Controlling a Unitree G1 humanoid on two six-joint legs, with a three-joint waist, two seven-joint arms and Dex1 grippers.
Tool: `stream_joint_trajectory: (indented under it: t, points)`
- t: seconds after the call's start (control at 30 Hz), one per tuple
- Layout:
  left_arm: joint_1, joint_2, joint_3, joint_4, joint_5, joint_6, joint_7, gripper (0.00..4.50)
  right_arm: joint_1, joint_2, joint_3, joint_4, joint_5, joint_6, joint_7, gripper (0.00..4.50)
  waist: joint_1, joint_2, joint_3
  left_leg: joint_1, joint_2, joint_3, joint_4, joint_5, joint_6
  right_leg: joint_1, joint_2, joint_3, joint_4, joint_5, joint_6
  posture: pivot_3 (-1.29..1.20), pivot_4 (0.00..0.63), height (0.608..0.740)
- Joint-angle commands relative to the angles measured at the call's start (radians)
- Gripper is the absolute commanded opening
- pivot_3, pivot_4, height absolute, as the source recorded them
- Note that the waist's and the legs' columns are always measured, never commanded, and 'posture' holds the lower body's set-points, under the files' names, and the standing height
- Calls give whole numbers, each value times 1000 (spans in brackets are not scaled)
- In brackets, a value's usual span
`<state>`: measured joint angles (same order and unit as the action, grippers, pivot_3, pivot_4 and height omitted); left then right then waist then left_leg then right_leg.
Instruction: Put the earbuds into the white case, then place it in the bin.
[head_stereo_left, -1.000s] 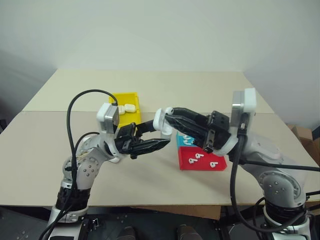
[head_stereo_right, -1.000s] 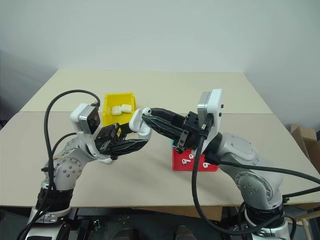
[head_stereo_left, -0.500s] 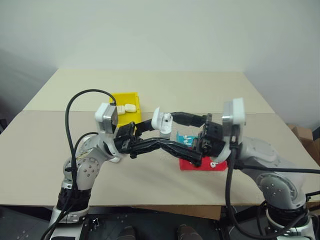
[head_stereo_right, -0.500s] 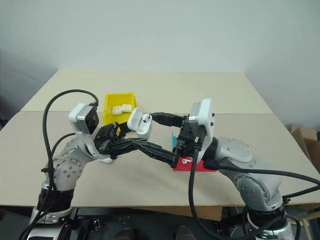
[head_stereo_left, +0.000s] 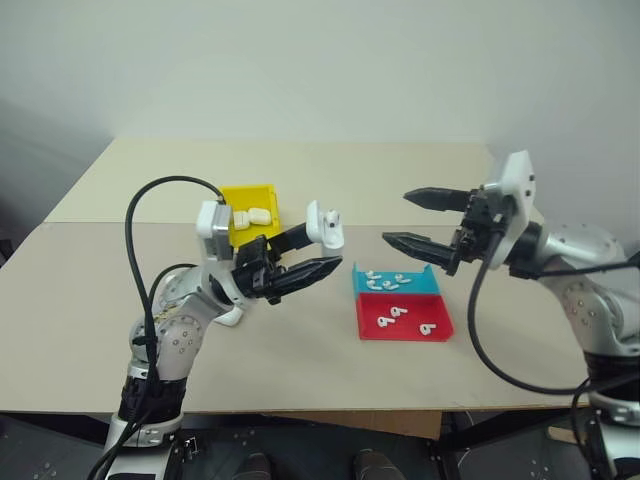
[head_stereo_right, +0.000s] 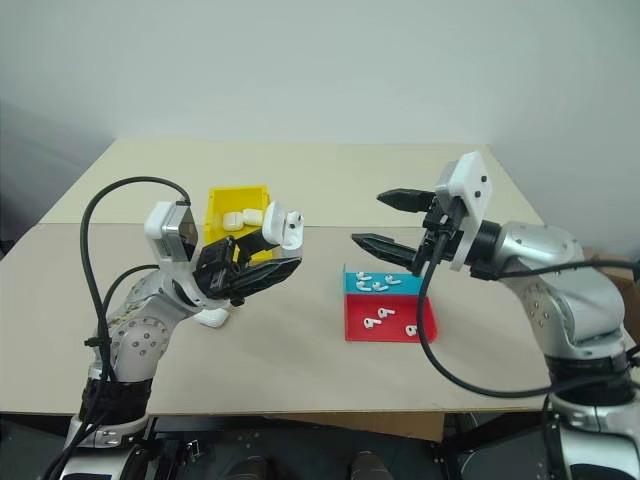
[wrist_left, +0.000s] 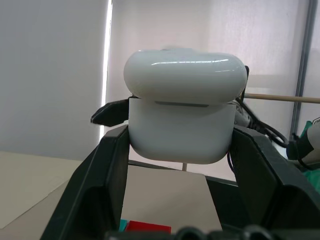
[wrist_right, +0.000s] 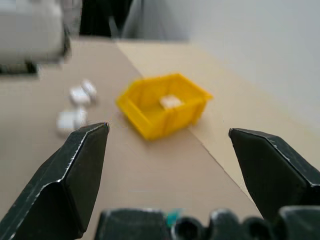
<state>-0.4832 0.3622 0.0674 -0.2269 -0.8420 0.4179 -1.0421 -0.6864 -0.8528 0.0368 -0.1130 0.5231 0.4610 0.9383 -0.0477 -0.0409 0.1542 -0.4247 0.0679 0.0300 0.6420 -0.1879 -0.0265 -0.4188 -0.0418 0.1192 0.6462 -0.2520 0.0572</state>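
- Left fingers (head_stereo_left: 318, 255) clenched on the white case (head_stereo_left: 325, 226), lid ajar, held above the tabletop (head_stereo_left: 420, 180); right fingers (head_stereo_left: 418, 220) spread wide, grasping nothing.
- Yellow bin (head_stereo_left: 240, 195), toward the tabletop's far left, holds other cases.
- Earbuds (head_stereo_left: 385, 279) lie in the blue and red trays near the front edge.

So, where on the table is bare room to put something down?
Bare patches: the far part of the table beyond the yellow bin, and the near strip in front of the red tray. It is crowded around the bin and at the blue tray and red tray.
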Motion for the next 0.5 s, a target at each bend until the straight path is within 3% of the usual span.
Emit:
stream_joint_trajectory:
  t: [0.03,0.23,0.37,0.5]
  points:
    - [-17,-5,23,-37,-8,-8,43,2754,-114,-40,161,179,-258,-130,92,4465,0,0,0,0,0,0,0,0,0,0,0,0,0,0,0,0,150,740]
    - [-10,22,17,-50,-22,-4,6,2754,-295,24,383,533,-547,-300,221,4465,3,0,0,-2,0,0,-1,0,0,-2,0,0,0,0,0,0,150,740]
    - [-1,27,15,-58,-25,-7,-8,2754,-373,95,454,728,-668,-412,256,4465,3,0,0,-2,0,0,-1,0,0,-2,0,0,0,0,0,0,150,740]
    - [2,25,15,-68,-28,-8,-5,2754,-436,166,475,913,-738,-505,273,3529,2,0,0,-2,0,0,-1,0,0,-2,0,0,0,0,0,0,150,740]
